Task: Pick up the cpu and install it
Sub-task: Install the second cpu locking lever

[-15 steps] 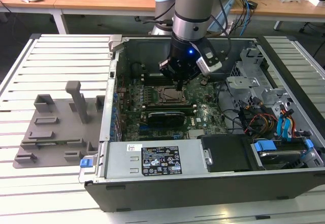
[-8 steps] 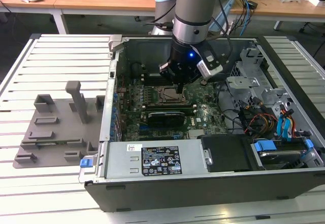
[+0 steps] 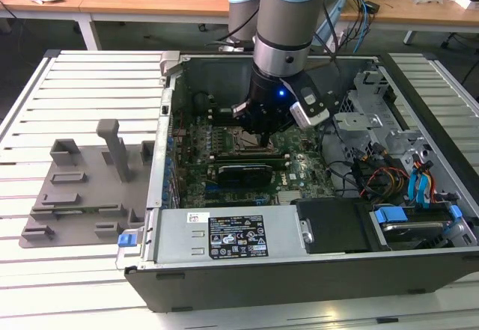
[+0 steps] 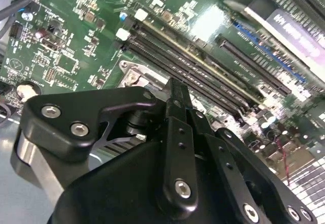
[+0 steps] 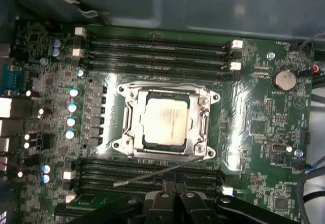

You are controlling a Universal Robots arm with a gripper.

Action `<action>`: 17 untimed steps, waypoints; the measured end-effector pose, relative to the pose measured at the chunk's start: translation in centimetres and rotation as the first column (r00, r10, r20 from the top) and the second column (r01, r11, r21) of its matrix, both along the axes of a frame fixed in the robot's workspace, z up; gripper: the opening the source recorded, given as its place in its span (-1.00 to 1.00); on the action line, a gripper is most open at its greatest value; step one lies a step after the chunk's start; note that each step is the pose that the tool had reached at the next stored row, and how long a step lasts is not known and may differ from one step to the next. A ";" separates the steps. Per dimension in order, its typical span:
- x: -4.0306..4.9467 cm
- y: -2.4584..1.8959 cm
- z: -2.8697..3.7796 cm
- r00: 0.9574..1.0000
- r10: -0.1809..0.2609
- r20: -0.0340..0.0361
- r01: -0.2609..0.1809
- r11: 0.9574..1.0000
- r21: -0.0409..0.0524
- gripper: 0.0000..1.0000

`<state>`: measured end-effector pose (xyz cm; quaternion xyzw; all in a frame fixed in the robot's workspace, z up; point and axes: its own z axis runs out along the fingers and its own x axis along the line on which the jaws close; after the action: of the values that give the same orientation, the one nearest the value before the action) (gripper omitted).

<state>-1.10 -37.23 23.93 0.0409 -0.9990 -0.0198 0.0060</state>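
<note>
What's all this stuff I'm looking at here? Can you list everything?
computer case: one, black and grey, lying open on the slatted table
green circuit board: one, inside the case
cpu: one, silver-grey, sitting in the metal socket frame on the board
memory slots: several, black, on both sides of the socket
graphics card: one, black, inside the case
grey holder: one, on the table at the exterior view's left
robot arm: one, pale blue and grey, reaching into the case

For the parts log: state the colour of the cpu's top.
Pale silver-grey metal; the cpu shows best in the first wrist view, sitting in its socket frame.
</note>
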 end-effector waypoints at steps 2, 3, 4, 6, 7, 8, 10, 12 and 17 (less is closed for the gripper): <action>-0.45 -0.66 -0.02 1.000 0.000 0.000 0.000 1.000 0.027 -0.79; -0.76 -0.88 -0.02 1.000 0.000 0.000 0.000 0.999 0.045 -0.79; -1.08 -0.94 -0.02 1.000 0.000 0.000 0.000 0.998 0.056 -0.79; -1.42 -0.95 -0.04 1.000 0.000 0.000 0.000 0.998 0.067 -0.79; -1.83 -0.95 -0.07 1.000 0.000 0.001 0.000 0.997 0.077 -0.79; -2.02 -0.95 -0.14 1.000 0.000 0.001 0.000 0.997 0.079 -0.79; -2.14 -0.98 -0.30 1.000 0.000 0.001 0.000 0.997 0.079 -0.79; -2.25 -1.01 -0.63 1.000 0.000 0.001 0.000 0.997 0.079 -0.79; -2.42 -1.01 -1.42 1.000 0.000 0.001 0.000 0.997 0.079 -0.79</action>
<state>-3.52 -38.24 22.51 0.0411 -0.9974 -0.0591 0.0040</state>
